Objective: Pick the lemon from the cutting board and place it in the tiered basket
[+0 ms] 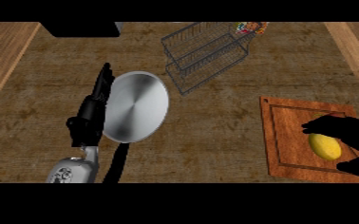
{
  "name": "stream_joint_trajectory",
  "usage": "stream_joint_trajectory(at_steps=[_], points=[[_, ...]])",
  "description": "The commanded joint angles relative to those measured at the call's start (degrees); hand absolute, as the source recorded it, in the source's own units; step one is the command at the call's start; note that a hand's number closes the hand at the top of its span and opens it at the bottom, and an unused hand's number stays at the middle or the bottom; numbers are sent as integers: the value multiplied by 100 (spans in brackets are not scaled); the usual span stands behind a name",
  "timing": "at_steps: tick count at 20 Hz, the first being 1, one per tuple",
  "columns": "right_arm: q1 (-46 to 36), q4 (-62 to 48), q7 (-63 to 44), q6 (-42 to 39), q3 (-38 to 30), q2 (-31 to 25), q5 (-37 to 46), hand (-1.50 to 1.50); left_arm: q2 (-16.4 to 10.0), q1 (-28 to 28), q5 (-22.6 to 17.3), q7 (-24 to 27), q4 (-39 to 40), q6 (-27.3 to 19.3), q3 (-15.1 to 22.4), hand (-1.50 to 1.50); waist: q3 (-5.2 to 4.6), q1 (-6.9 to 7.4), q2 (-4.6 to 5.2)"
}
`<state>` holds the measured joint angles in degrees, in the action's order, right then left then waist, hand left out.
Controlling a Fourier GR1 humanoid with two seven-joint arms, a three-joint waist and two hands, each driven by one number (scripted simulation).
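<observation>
Right hand [336, 128] curled round lemon [324, 147] on cutting board [288, 137], hand partly cut off

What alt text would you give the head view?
The right robot hand curls round a lemon on the cutting board at right. The wire tiered basket stands at the far centre; the left robot hand rests open at left.

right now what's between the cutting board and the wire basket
Only bare counter lies between the cutting board and the basket, seen in the head view.
</observation>
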<state>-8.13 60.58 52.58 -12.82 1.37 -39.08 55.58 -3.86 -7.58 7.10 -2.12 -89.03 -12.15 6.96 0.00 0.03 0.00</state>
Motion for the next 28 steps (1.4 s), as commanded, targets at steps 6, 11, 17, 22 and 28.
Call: stream_joint_trajectory(at_steps=[6,11,17,22,28], points=[[-173,-404,660,1326,-247,298,204,150,164,-99,42,283,367,36,-43,0,2,-6,7],[-166,-208,-240,1612,-92,903,606,150,36,-383,6,198,509,122,-322,0,-1,-18,3],[-567,1152,-3467,600,1375,2219,2479,150,18,-179,59,-232,-58,133,-85,0,-60,83,-91],[-545,2029,-5389,-250,2023,3564,3305,150,124,8,189,-94,-45,-35,-19,0,-26,-47,-85],[-663,3874,-6815,-1459,2537,3888,3195,150,118,-168,158,-101,173,29,-83,0,-6,-89,-40]])
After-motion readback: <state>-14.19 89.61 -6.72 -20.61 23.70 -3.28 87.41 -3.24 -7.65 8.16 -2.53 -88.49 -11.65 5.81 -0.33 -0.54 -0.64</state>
